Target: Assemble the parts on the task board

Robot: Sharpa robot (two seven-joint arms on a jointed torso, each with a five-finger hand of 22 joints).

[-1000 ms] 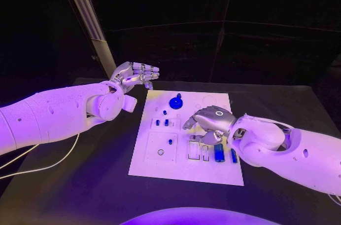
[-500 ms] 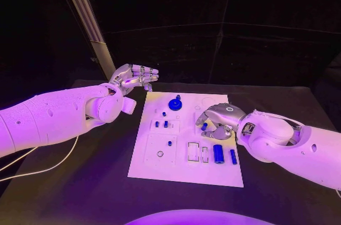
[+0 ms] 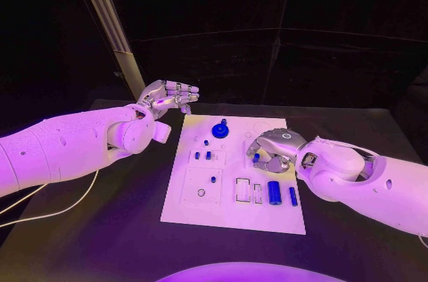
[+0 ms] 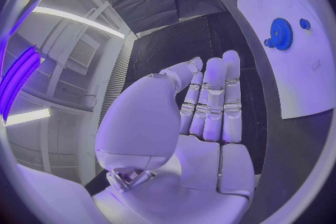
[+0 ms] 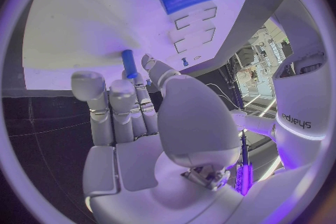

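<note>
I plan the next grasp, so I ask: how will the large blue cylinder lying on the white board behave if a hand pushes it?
The large blue cylinder lies on its round side on the white task board, so it will probably roll sideways. Its surface looks smooth, perhaps slippery. It seems rigid.

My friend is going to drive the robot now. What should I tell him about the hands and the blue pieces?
Right hand: over the task board, holding nothing, a small blue peg near its fingertips.
Left hand: raised off the board's far left corner, holding nothing.
On the board: blue gear near the far edge, small blue pegs in the middle, a big blue cylinder and a thin blue bar lying near the right edge.
Done: hard to tell which pieces are already seated.
Left: place the cylinder and bar.
</note>
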